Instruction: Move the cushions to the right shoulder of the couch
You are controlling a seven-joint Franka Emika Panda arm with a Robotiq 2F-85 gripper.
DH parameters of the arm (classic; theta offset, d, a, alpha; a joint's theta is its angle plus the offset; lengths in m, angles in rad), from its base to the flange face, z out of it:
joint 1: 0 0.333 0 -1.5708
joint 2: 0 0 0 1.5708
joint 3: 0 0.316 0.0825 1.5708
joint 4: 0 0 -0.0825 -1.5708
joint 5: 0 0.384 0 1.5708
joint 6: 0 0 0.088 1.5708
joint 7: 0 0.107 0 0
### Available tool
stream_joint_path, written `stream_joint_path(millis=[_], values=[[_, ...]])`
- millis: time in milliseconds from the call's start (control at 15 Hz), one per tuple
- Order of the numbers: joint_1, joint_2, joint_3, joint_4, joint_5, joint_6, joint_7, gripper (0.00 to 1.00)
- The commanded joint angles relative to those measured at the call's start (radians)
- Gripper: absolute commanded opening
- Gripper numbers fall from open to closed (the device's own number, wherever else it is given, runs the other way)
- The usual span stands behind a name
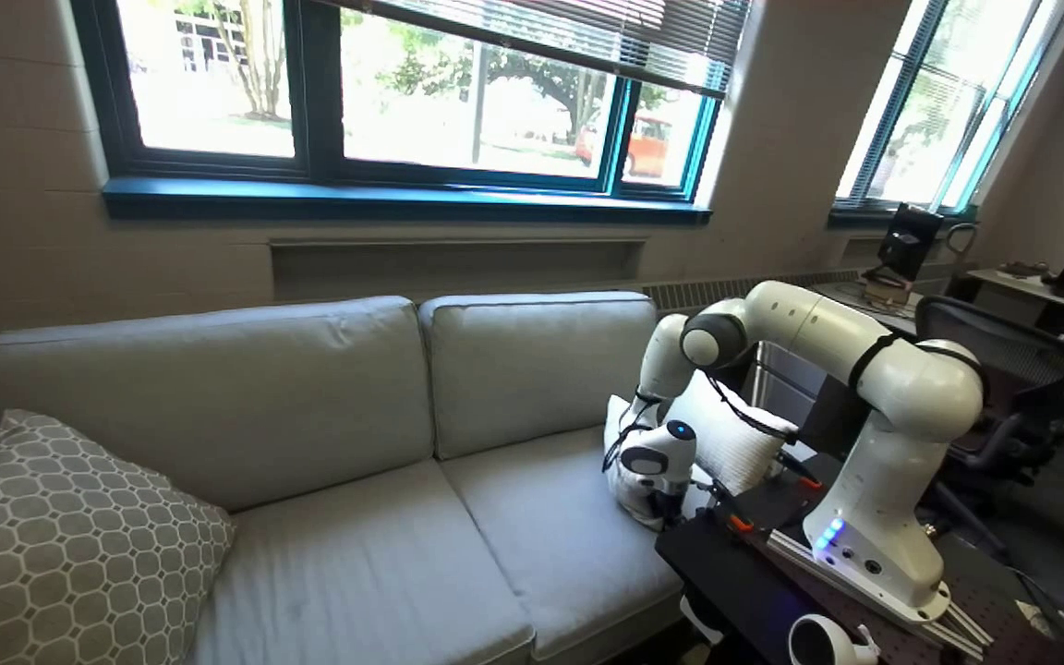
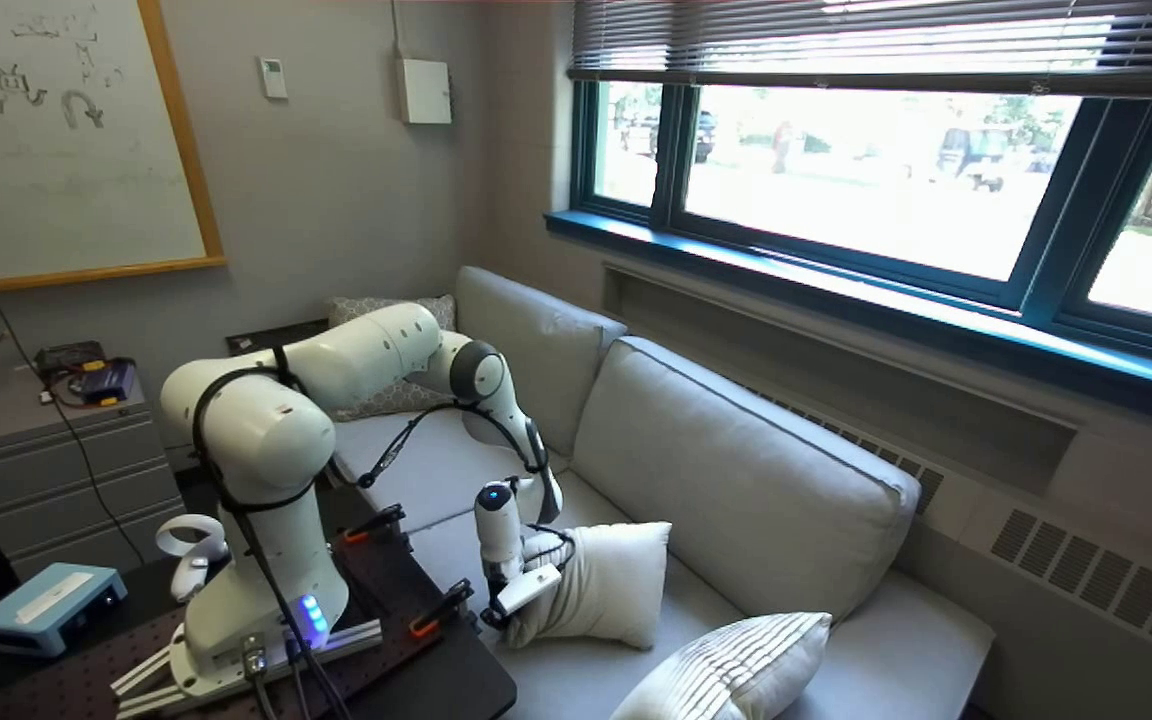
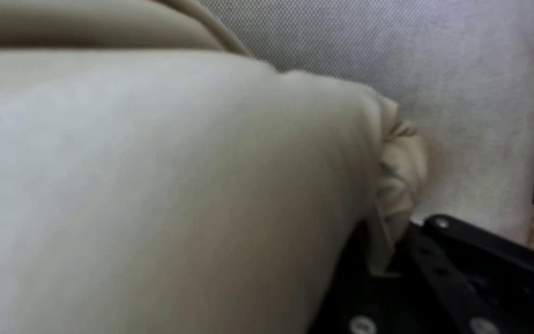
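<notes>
A plain cream-white cushion (image 2: 621,580) stands tilted over the right seat of the couch (image 1: 541,499). My gripper (image 2: 496,618) is at its near lower corner, shut on the fabric. In the wrist view, the cushion (image 3: 179,185) fills the left side, and a bunched corner is pinched inside my gripper (image 3: 384,232). Whether its lower edge touches the seat, I cannot tell. A second cream-white cushion (image 2: 736,670), with ribbed stripes, leans at the couch's end by the low armrest (image 2: 921,640). In an exterior view this ribbed cushion (image 1: 740,443) is partly behind my arm.
A larger grey lattice pillow (image 1: 79,545) lies at the opposite end of the couch. Tall back cushions (image 1: 541,369) line the wall side. The black table (image 1: 707,554) carrying my base stands close against the seat, with orange-tipped clamps (image 2: 441,610) along its edge.
</notes>
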Motion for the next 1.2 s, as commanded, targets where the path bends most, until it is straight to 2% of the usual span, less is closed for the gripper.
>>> stream_joint_path(millis=[0, 200, 267, 333, 533, 600, 667, 800, 867, 1000, 1133], values=[[-0.174, 0.054, 0.111, 0.025, -0.087, 0.147, -0.072, 0.07], [-0.164, 0.056, 0.024, 0.031, -0.057, 0.213, -0.045, 0.07], [-0.143, 0.039, -0.034, -0.032, -0.040, 0.165, -0.023, 0.07], [-0.151, 0.046, -0.058, -0.039, -0.037, 0.162, -0.020, 0.07], [-0.220, 0.078, -0.116, -0.027, -0.051, 0.192, -0.028, 0.06], [-0.233, 0.023, -0.140, -0.095, -0.044, 0.183, -0.038, 0.07], [-0.254, 0.026, -0.155, -0.103, -0.043, 0.179, -0.038, 0.07], [-0.329, 0.023, -0.148, -0.104, -0.048, 0.190, -0.053, 0.07], [-0.338, 0.057, -0.159, -0.081, -0.039, 0.189, -0.033, 0.07], [-0.387, 0.027, -0.141, -0.103, -0.033, 0.209, -0.040, 0.06], [-0.398, 0.050, -0.139, -0.103, -0.015, 0.194, -0.024, 0.04]])
